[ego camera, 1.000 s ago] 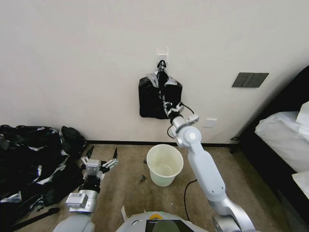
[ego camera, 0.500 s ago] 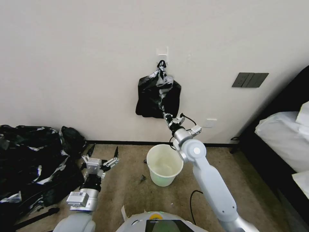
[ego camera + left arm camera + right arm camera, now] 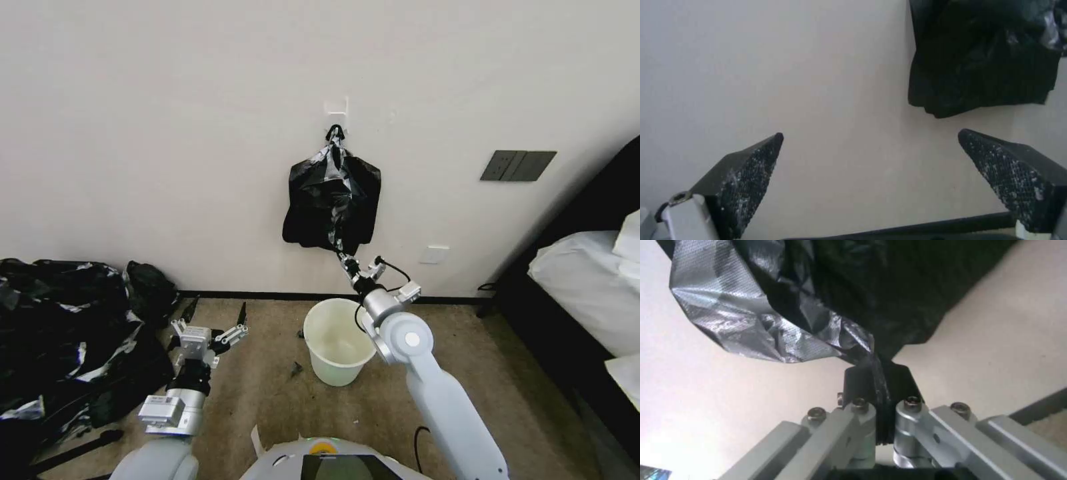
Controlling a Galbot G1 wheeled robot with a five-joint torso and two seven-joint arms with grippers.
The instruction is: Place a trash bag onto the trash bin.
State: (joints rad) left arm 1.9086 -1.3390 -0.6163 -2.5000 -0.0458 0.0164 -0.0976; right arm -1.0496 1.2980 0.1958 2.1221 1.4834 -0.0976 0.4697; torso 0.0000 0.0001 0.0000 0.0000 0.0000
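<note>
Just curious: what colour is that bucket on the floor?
White, faintly green inside; the trash bin shows best in the head view.

The right claw (image 3: 347,261) is tiny in the head view, so its tips there are too small to make out; the trash bag (image 3: 826,300) runs off the top edge of the right wrist view; the big black heap (image 3: 60,340) is cut by the picture's left edge; the bed (image 3: 593,280) is cut by the right edge.
</note>
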